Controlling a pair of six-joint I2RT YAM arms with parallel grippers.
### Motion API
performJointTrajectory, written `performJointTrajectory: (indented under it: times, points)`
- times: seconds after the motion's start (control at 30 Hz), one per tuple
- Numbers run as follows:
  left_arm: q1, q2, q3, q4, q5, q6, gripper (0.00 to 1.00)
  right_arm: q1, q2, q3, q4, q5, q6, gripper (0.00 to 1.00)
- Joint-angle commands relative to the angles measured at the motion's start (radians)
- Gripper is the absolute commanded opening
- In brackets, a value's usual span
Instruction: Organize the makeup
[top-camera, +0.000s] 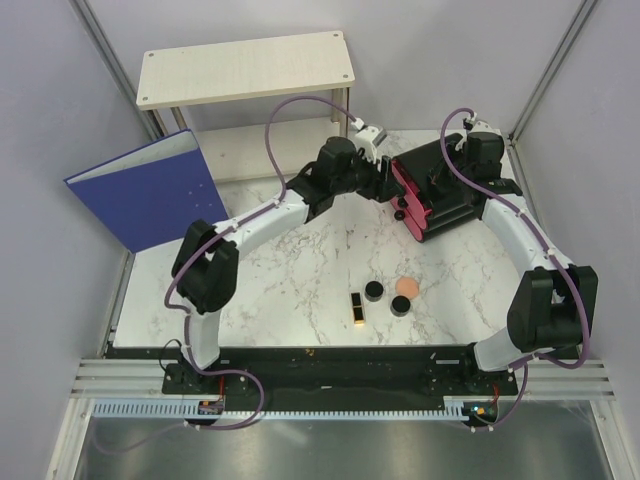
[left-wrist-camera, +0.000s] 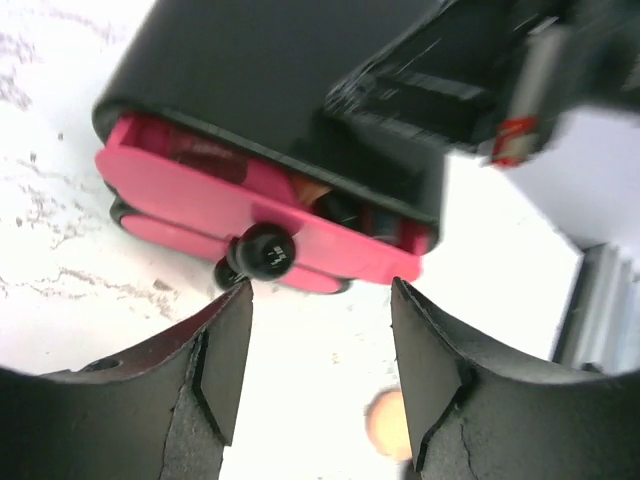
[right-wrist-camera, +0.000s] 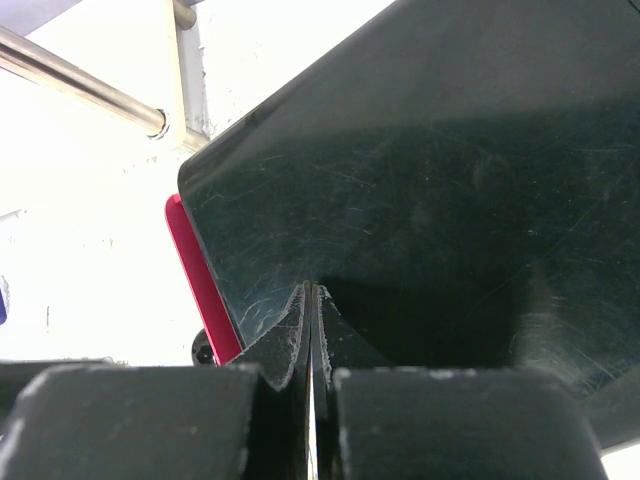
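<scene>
The black-and-gold lipstick (top-camera: 356, 308), two round black jars (top-camera: 374, 291) (top-camera: 400, 305) and the peach puff (top-camera: 407, 286) lie on the marble table (top-camera: 290, 290) near the front middle. The puff also shows blurred in the left wrist view (left-wrist-camera: 385, 424). The two peach tubes are not clearly visible; something dark lies inside the upper pink drawer (left-wrist-camera: 260, 205), which stands slightly out of the black organizer (top-camera: 440, 190). My left gripper (top-camera: 385, 185) is open and empty, just in front of the drawer knob (left-wrist-camera: 266, 250). My right gripper (right-wrist-camera: 313, 290) is shut, pressing on the organizer's top (right-wrist-camera: 450, 180).
A blue binder (top-camera: 145, 190) leans at the left. A pale wooden shelf (top-camera: 245, 65) stands at the back. The lower pink drawer (left-wrist-camera: 200, 240) sits under the upper one.
</scene>
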Motion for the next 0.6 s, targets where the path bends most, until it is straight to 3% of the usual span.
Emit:
performJointTrajectory:
  times: [0.0, 0.2, 0.3, 0.33, 0.37, 0.57]
  points:
    - [0.052, -0.077, -0.042, 0.069, 0.075, -0.13, 0.63, -0.001, 0.125, -0.114, -0.39, 0.031, -0.043, 0.0]
    - [0.063, -0.045, -0.104, 0.08, 0.15, -0.19, 0.61, -0.003, 0.131, -0.105, -0.388, 0.028, -0.04, 0.0]
    - [0.063, -0.012, -0.105, 0.107, 0.186, -0.215, 0.32, -0.001, 0.128, -0.106, -0.388, 0.028, -0.042, 0.0]
    - [0.063, 0.007, -0.096, 0.109, 0.194, -0.22, 0.13, -0.003, 0.128, -0.106, -0.388, 0.03, -0.042, 0.0]
    - [0.063, 0.021, -0.087, 0.11, 0.21, -0.223, 0.05, -0.003, 0.126, -0.108, -0.388, 0.03, -0.042, 0.0]
    - [0.058, 0.104, -0.012, 0.097, 0.212, -0.261, 0.02, -0.001, 0.12, -0.12, -0.39, 0.033, -0.043, 0.0]
